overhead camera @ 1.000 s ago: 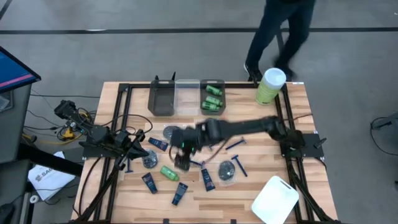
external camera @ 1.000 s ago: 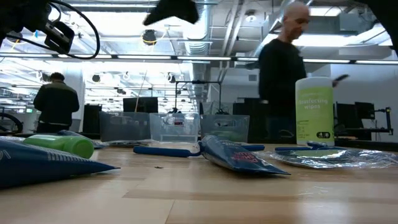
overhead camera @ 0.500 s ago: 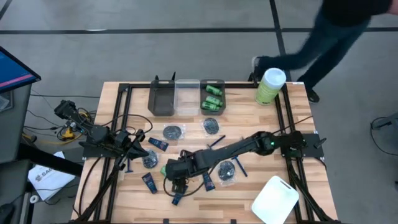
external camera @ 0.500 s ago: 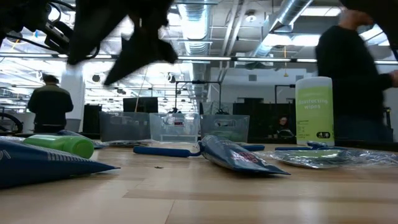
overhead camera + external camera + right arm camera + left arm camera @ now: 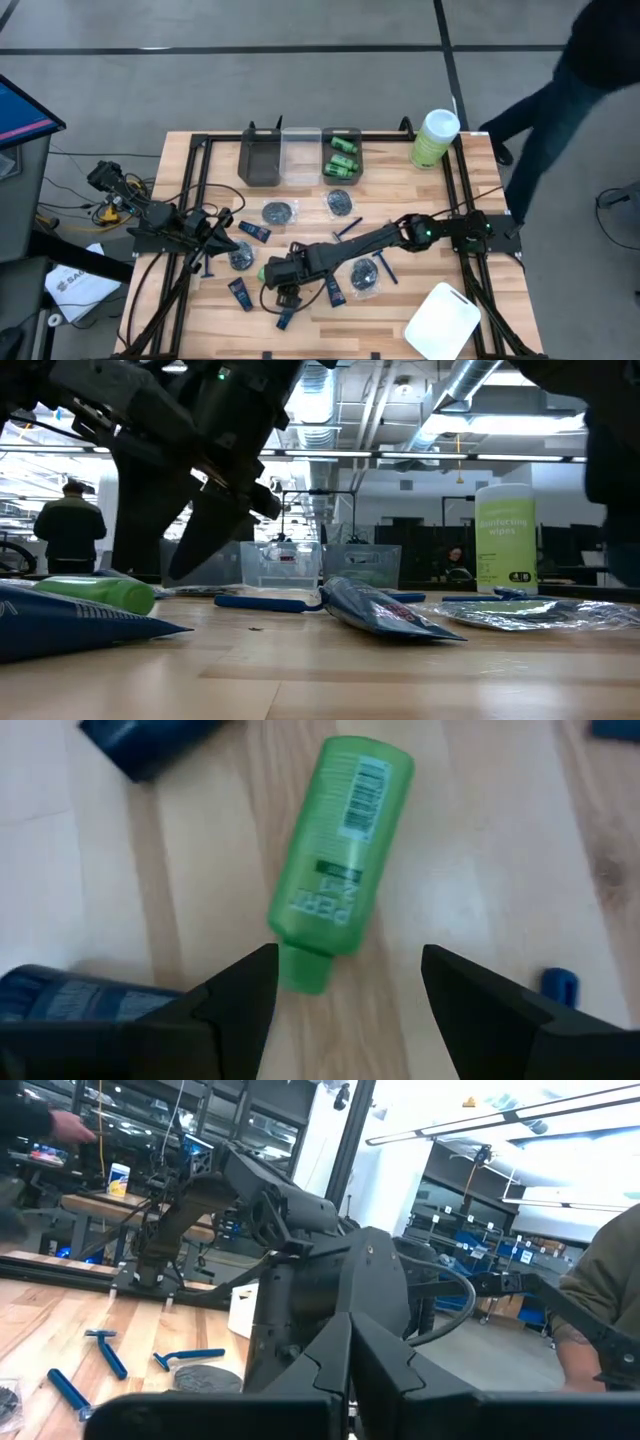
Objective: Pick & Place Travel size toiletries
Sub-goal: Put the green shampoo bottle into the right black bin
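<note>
Over the front-left part of the counter (image 5: 480, 175), the right pincer (image 5: 281, 285) hangs with its fingers (image 5: 235, 1000) spread wide and holding nothing, directly above a green mini bottle (image 5: 337, 860) that lies flat on the wood. Navy tubes (image 5: 333, 289), blue razors (image 5: 384, 266) and grey packets (image 5: 278, 212) lie scattered around it; more green bottles sit in the right-hand bin (image 5: 342, 155) at the rear. The left pincer (image 5: 213, 245) rests fully closed and empty at the counter's left edge.
</note>
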### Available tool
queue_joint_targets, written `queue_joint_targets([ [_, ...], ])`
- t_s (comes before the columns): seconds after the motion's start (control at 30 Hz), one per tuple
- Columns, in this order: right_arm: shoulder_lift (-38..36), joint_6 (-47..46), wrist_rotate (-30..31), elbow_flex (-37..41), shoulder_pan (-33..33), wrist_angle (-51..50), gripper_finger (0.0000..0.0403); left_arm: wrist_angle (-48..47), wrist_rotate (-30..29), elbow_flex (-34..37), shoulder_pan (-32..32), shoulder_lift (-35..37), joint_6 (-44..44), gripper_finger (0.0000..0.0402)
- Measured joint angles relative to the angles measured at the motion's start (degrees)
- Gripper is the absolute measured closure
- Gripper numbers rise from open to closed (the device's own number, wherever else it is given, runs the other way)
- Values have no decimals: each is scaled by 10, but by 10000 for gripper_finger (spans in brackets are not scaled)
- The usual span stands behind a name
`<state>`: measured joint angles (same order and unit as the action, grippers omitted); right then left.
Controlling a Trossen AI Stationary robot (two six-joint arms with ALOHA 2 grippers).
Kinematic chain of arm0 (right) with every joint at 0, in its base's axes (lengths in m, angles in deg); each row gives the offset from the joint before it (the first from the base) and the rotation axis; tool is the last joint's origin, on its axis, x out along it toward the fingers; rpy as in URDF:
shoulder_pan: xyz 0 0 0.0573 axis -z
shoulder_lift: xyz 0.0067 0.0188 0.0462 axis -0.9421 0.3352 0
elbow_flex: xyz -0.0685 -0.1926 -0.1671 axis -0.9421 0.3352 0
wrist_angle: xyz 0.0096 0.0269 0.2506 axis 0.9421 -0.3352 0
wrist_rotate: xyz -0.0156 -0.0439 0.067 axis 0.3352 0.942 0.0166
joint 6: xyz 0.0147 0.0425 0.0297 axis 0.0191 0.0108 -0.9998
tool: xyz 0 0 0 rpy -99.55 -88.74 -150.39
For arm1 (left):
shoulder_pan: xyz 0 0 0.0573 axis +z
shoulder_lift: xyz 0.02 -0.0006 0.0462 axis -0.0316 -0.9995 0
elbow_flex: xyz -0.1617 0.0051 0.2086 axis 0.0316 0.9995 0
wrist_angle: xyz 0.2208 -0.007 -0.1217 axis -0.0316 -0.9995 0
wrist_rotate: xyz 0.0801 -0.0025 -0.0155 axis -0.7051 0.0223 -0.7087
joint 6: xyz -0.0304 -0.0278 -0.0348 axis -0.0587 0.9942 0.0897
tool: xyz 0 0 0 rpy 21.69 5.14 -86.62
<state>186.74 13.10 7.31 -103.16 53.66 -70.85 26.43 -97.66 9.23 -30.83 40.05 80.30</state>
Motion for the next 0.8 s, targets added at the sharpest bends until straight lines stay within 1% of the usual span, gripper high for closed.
queue_joint_targets([
  [0.23,0,4,1,0,0,11,163,1,0,0,0,0,0,399],
  [0.47,0,17,15,0,-1,10,165,3,0,0,0,0,0,399],
  [0.57,0,17,28,0,-1,10,170,4,0,0,0,0,0,399],
  [0.8,0,16,30,0,-5,11,183,4,0,0,0,0,0,399],
])
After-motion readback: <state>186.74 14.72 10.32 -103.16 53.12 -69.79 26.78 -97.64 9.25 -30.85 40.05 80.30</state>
